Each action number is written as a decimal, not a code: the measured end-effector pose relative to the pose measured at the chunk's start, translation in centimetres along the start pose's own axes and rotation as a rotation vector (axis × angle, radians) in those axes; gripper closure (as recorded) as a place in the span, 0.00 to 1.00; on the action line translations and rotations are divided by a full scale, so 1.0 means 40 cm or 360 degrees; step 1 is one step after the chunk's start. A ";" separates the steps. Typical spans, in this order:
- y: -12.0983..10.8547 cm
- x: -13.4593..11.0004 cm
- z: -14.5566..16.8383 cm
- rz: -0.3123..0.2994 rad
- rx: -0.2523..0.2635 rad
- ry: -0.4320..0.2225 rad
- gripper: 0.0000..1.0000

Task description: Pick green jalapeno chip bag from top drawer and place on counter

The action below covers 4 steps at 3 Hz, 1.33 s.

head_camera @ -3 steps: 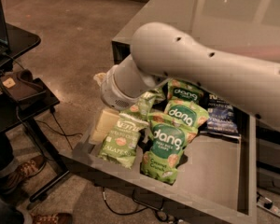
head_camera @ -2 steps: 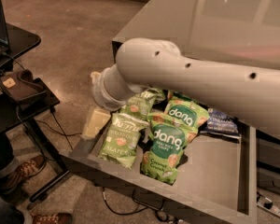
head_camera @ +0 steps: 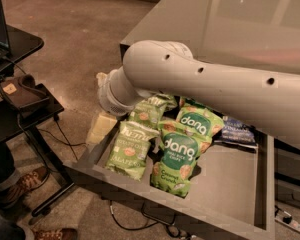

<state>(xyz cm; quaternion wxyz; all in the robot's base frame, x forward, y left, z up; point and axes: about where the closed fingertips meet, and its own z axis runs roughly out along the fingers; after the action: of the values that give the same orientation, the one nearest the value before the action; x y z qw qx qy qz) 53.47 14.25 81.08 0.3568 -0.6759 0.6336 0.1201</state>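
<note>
The top drawer (head_camera: pixel 230 196) stands pulled out below the counter (head_camera: pixel 240 19). The green jalapeno chip bag (head_camera: pixel 131 150) lies flat at the drawer's left front, light yellow-green with a white banner. A second light green bag (head_camera: pixel 149 110) lies just behind it, partly under my arm. My gripper (head_camera: pixel 101 127) shows as a pale piece below the wrist, at the drawer's left wall, just left of the jalapeno bag and holding nothing that shows. The thick white arm (head_camera: pixel 205 84) crosses over the back of the drawer and hides part of it.
Two darker green "dang" bags (head_camera: pixel 177 159) (head_camera: pixel 200 121) lie right of the jalapeno bag. A dark blue bag (head_camera: pixel 237 131) lies at the back right. A black stand (head_camera: pixel 20 109) with a laptop and a person's shoes (head_camera: pixel 20 184) are at the left. Cables run on the floor.
My arm has swung left. The gripper has moved from over the light green bag to the drawer's left wall. The bags have not moved.
</note>
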 end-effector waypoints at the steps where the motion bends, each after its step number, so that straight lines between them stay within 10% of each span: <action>1: -0.008 0.026 0.024 -0.0004 -0.0022 0.0050 0.00; 4: -0.085 0.310 -0.045 0.0140 0.0242 0.0507 0.00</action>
<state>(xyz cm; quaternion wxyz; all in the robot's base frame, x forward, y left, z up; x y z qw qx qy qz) 58.22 3.35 75.87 0.2964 -0.6290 0.7183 -0.0212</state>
